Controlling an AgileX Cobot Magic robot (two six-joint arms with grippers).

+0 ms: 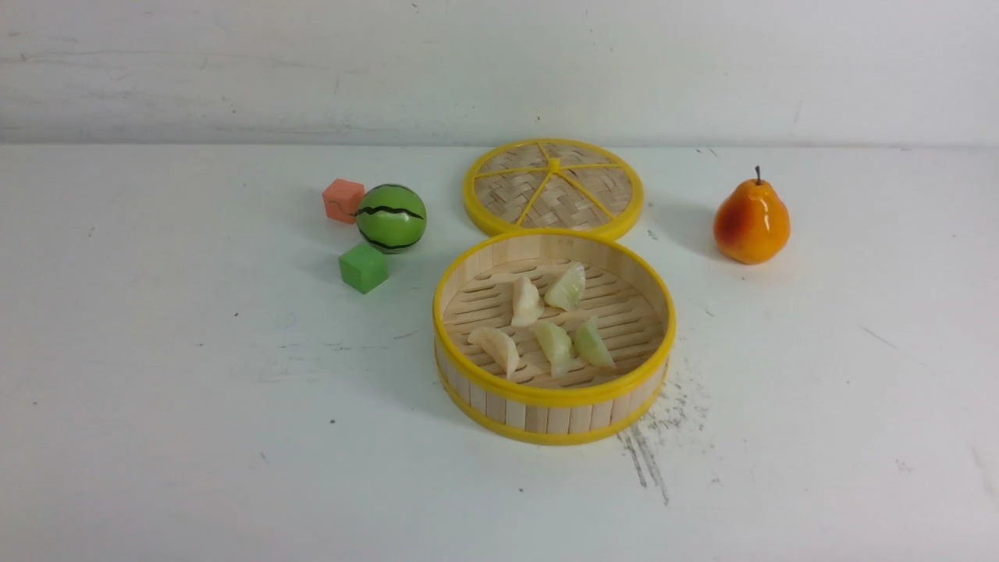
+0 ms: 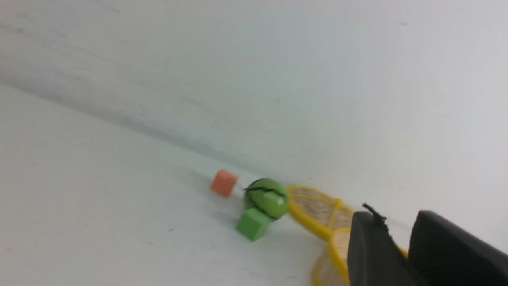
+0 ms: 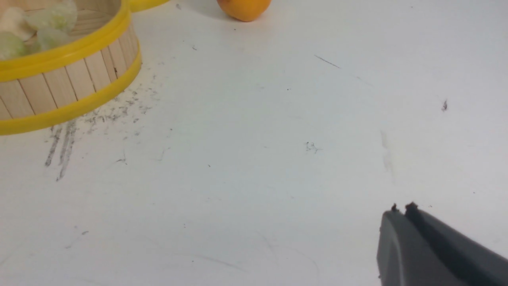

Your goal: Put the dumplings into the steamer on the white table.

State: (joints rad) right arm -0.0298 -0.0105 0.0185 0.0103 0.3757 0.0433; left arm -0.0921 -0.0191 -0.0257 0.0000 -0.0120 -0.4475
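item: dumplings (image 1: 546, 328), five, all lying in steamer (image 1: 546, 394) on white table (image 1: 195, 390), so task looks finished. left gripper (image 2: 399, 238) jaws slightly apart, seemingly empty; right gripper (image 3: 401, 212) closed, empty.

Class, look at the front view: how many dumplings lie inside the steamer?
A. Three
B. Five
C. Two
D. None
B: five dumplings rest on the slatted floor of the steamer, and none lies out on the white table.
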